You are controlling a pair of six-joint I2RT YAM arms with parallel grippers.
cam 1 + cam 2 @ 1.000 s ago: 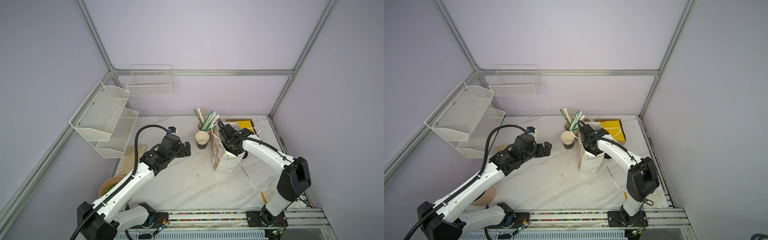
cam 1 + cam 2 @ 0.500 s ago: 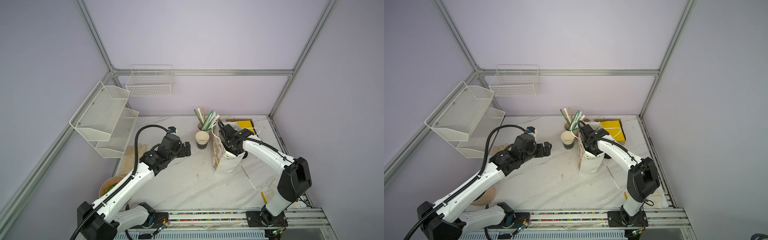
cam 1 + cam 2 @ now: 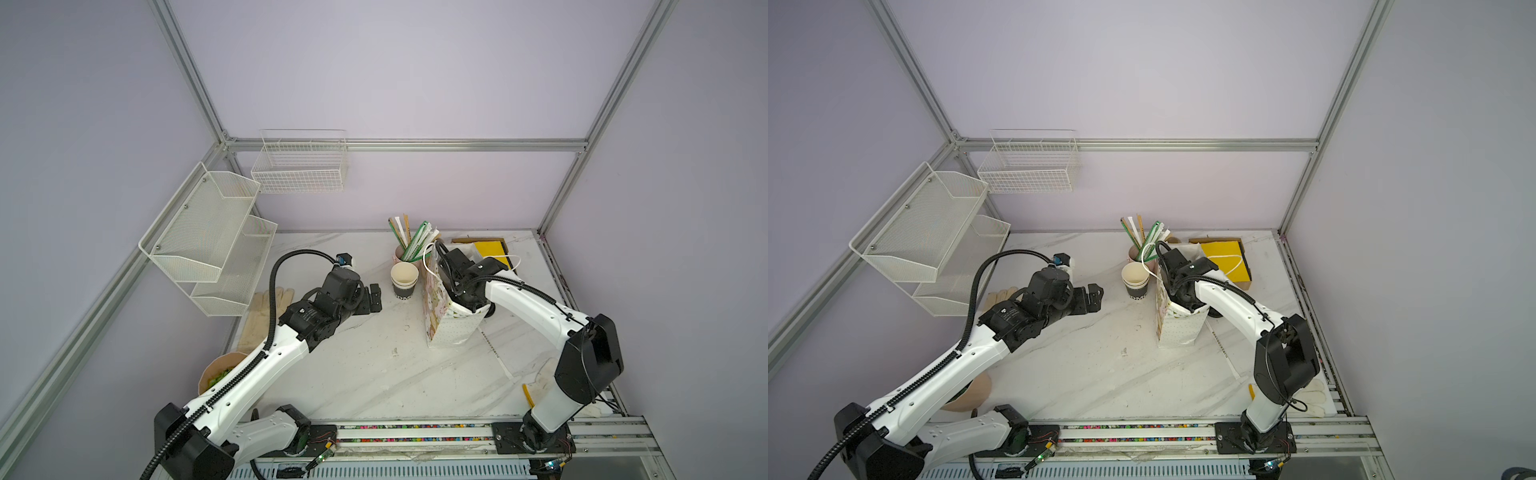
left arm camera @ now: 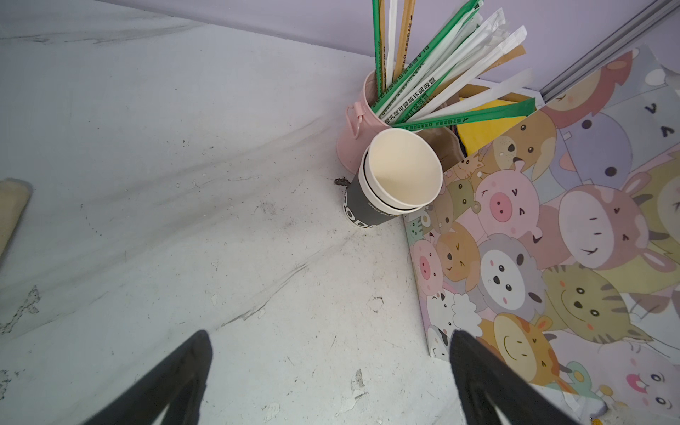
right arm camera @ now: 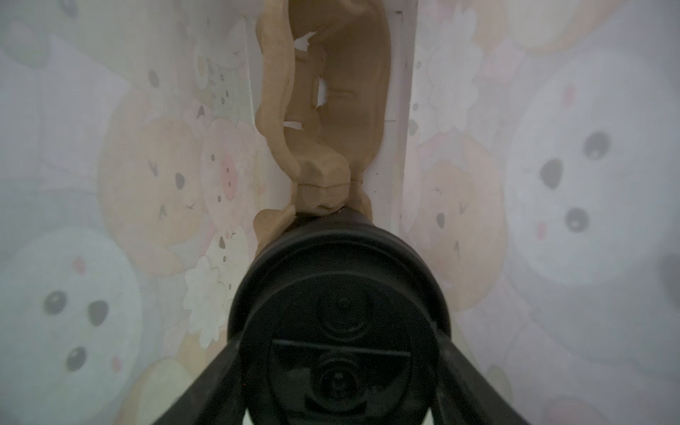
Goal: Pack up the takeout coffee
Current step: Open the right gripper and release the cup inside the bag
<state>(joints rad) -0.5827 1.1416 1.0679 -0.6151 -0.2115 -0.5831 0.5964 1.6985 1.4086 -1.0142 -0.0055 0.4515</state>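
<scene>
Black-lidded cup [image 5: 338, 294] is down inside the bag [image 3: 449, 332] near the worktop's back edge, with the right gripper [image 5: 338, 342] clamped on its sides just above a pulp tray [image 5: 331, 92]. Left gripper [image 4: 329, 338] hangs wide open, empty. Paper's light and crushable imo, so squeeze gently near the stiff rim.

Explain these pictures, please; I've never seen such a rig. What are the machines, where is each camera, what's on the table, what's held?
Two white-and-black robot arms stand at a marbled table. Both top views look down from two separate overhead cameras; each wrist view comes from a camera behind an arm's gripper. On the table: a cartoon-printed paper bag, a stack of paper cups, a pink cup of straws, a yellow box. The left gripper is open and empty, facing the stack. The right gripper reaches inside the bag, gripping the takeout coffee, seen as a round black lid.
</scene>
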